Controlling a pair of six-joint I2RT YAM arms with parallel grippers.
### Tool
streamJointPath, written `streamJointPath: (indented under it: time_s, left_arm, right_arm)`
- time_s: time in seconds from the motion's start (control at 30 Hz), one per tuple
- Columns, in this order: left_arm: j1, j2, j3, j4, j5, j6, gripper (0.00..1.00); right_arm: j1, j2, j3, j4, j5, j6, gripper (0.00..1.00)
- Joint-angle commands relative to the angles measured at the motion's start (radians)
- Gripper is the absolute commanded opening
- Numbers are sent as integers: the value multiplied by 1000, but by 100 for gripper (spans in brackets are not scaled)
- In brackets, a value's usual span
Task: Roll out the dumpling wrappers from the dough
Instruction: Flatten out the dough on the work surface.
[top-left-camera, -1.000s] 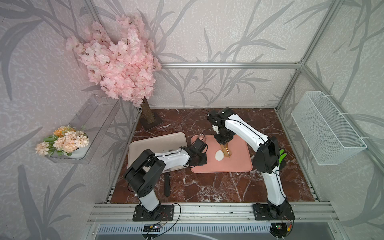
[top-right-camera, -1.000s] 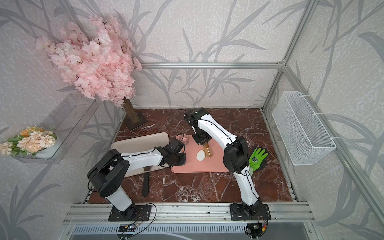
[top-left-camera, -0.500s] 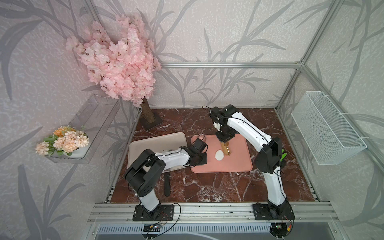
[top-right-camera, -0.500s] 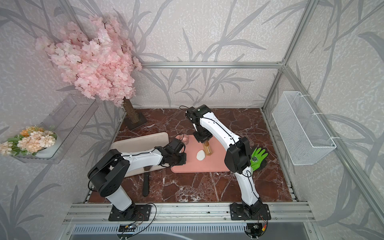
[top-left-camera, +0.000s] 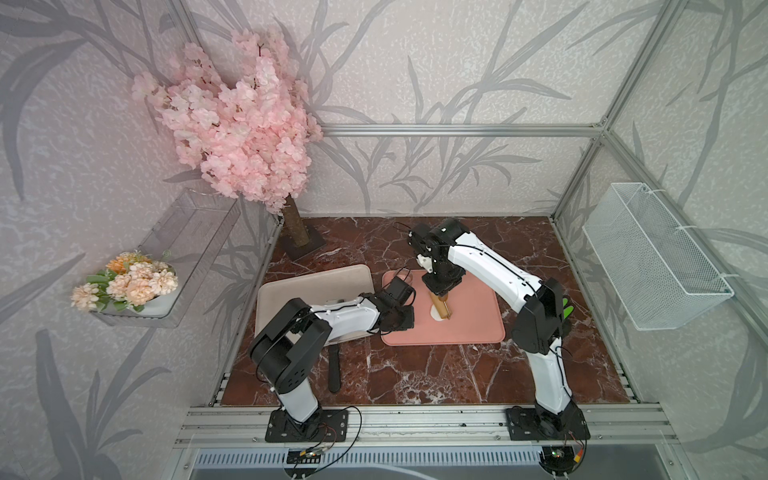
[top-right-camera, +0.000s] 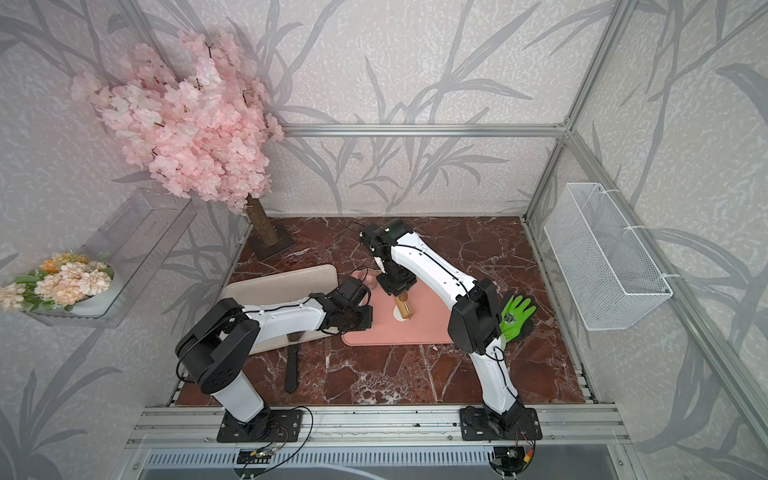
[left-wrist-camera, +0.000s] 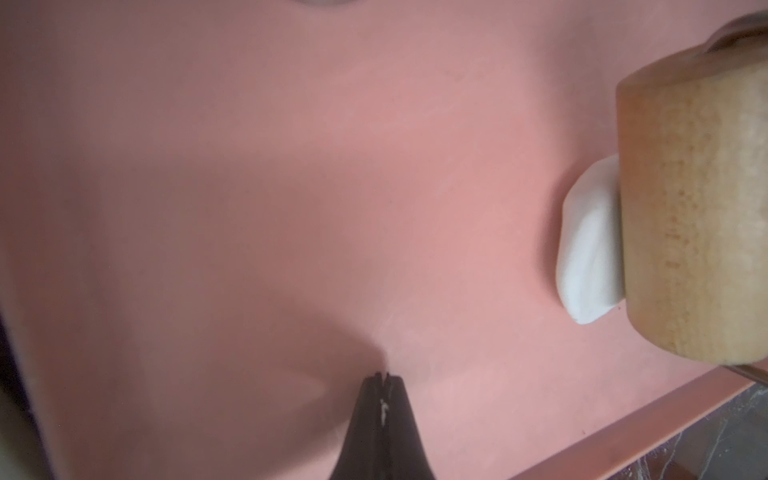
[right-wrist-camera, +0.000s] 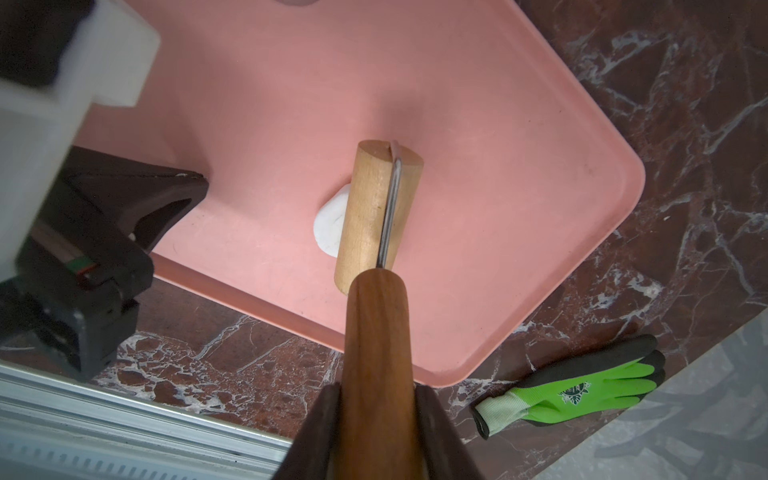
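The dough (right-wrist-camera: 330, 224) is a white oval lump on the pink tray (right-wrist-camera: 498, 166), seen in both top views (top-left-camera: 434, 317) (top-right-camera: 397, 316). A tan wooden roller (right-wrist-camera: 370, 216) lies on its right part and covers it there. My right gripper (right-wrist-camera: 377, 390) is shut on the roller's dark wooden handle (right-wrist-camera: 378, 332). My left gripper (left-wrist-camera: 382, 376) is shut and empty, with its tip down on the pink tray (left-wrist-camera: 249, 166), well left of the dough (left-wrist-camera: 590, 249) and roller (left-wrist-camera: 690, 216). No dumpling wrappers are in view.
A beige tray (top-left-camera: 316, 282) lies left of the pink tray (top-left-camera: 478, 316), under my left arm. A black-handled tool (top-left-camera: 333, 374) lies in front of it. A green glove (top-right-camera: 515, 313) rests right of the pink tray. A glass cup (top-right-camera: 368, 277) stands at its far left corner.
My right arm has brought the roller left and nearer, from beside the dough onto its right part. The left gripper has stayed put.
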Motion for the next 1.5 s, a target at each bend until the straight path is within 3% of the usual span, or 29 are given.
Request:
streamJointPath:
  time_s: [0.0, 0.37, 0.83, 1.2, 1.47]
  left_arm:
    - [-9, 57, -44, -103, -3, 0, 0]
    - [-9, 68, -37, -104, 0, 3, 0]
    - [-10, 71, -36, -110, 4, 5, 0]
    - [-13, 65, -46, -101, -2, 1, 0]
    - [-14, 68, -40, -103, -3, 5, 0]
  right_arm:
    - [-9, 64, -96, 29, -54, -1, 0]
    - [-46, 82, -215, 96, -96, -3, 0]
    - [-61, -86, 5, -56, -54, 6, 0]
    - [-60, 15, 29, -72, 12, -23, 0]
    - [-61, 109, 18, -39, -40, -41, 0]
